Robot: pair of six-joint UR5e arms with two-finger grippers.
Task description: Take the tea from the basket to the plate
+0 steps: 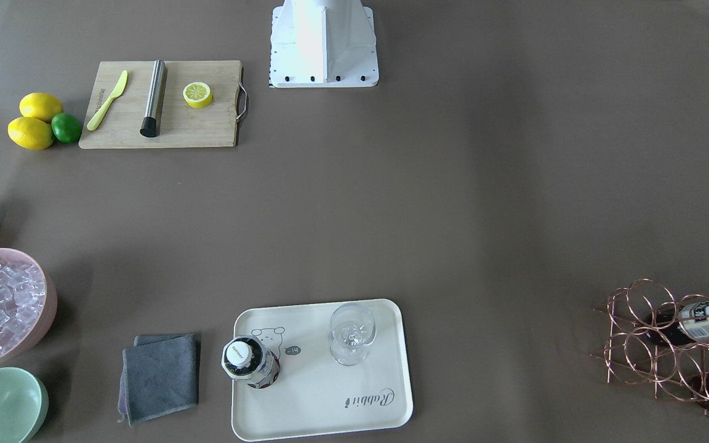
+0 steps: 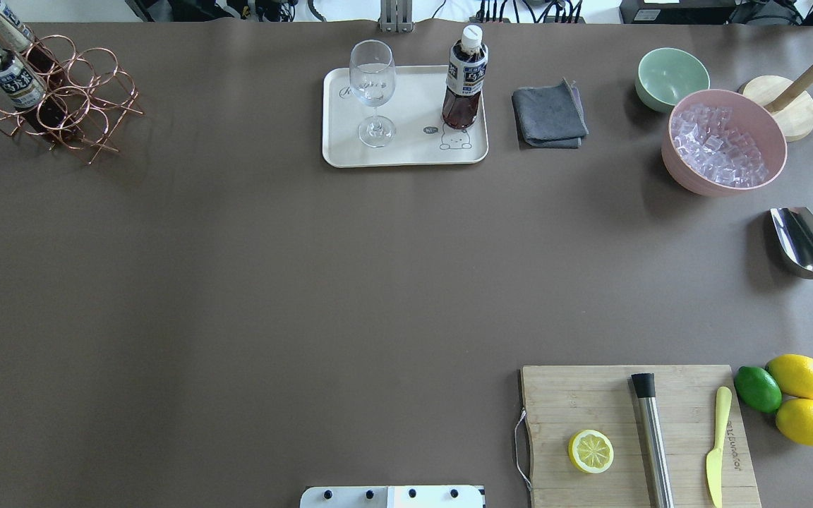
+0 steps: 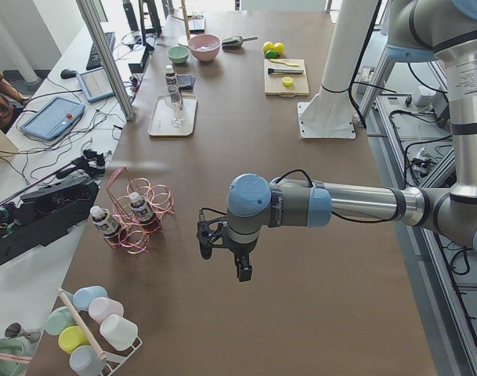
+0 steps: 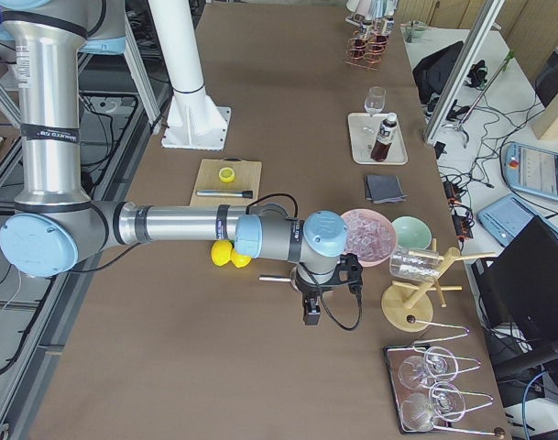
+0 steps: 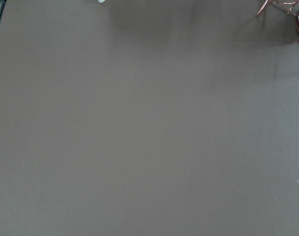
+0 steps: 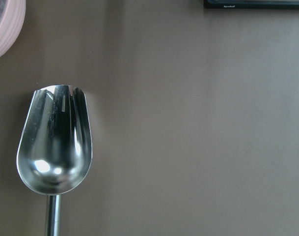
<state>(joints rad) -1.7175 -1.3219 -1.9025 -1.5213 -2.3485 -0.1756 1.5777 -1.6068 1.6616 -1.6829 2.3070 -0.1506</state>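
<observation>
A: Tea [image 2: 464, 77] position?
B: Upright on plate [image 2: 406, 152], beside glass [image 2: 372, 92]. Two spares [image 2: 8, 74] lie slanted in basket [image 2: 85, 74], on the side nearer the left gripper [image 3: 222, 252].
A: Fingers?
B: Cannot tell for either. Right gripper [image 4: 311, 312] hangs above scoop [image 6: 53, 147], well apart from basket.

left gripper [image 3: 223, 258], right gripper [image 4: 311, 310] pointing down, arms outstretched

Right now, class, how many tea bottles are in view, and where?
3. One bottle stands on the tray by the glass; a second bottle and a third bottle sit in the rack. None looks hidden.
</observation>
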